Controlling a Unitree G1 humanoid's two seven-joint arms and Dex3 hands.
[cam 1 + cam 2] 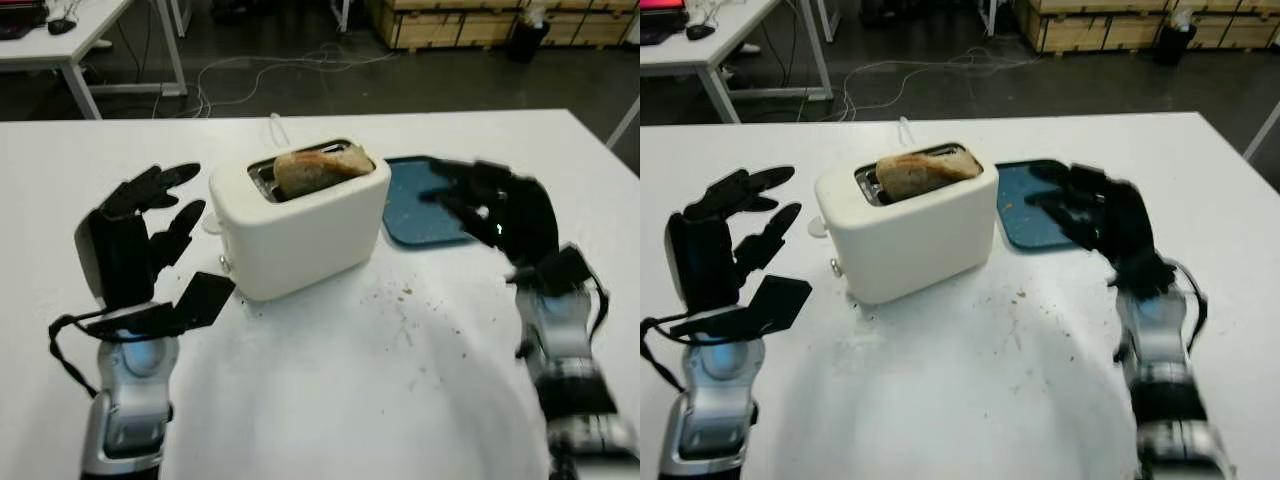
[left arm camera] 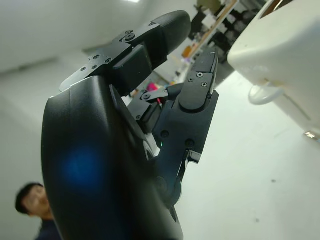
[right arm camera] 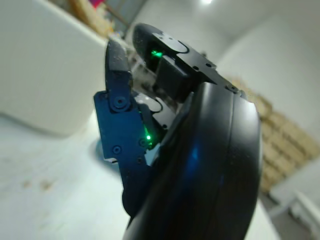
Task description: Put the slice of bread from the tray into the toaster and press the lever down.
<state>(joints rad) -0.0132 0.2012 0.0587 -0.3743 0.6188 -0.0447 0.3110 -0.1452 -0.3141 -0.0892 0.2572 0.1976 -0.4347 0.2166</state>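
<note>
A white toaster (image 1: pixel 310 235) stands in the middle of the table, and a browned slice of bread (image 1: pixel 315 168) sticks up out of its slot. Its lever (image 1: pixel 212 222) juts from the end that faces my left hand. Just right of the toaster lies the blue tray (image 1: pixel 410 195), with nothing on the part I can see. My left hand (image 1: pixel 165 225) is open, raised a little left of the toaster and close to the lever (image 2: pixel 265 92). My right hand (image 1: pixel 470 200) is open above the tray's right side and hides part of it.
Crumbs (image 1: pixel 405 295) are scattered on the white table (image 1: pixel 330 400) in front of the toaster. Beyond the far edge are floor cables (image 1: pixel 260 70), another table (image 1: pixel 70 40) and wooden crates (image 1: pixel 460 25). A person (image 2: pixel 32 205) appears in the left wrist view.
</note>
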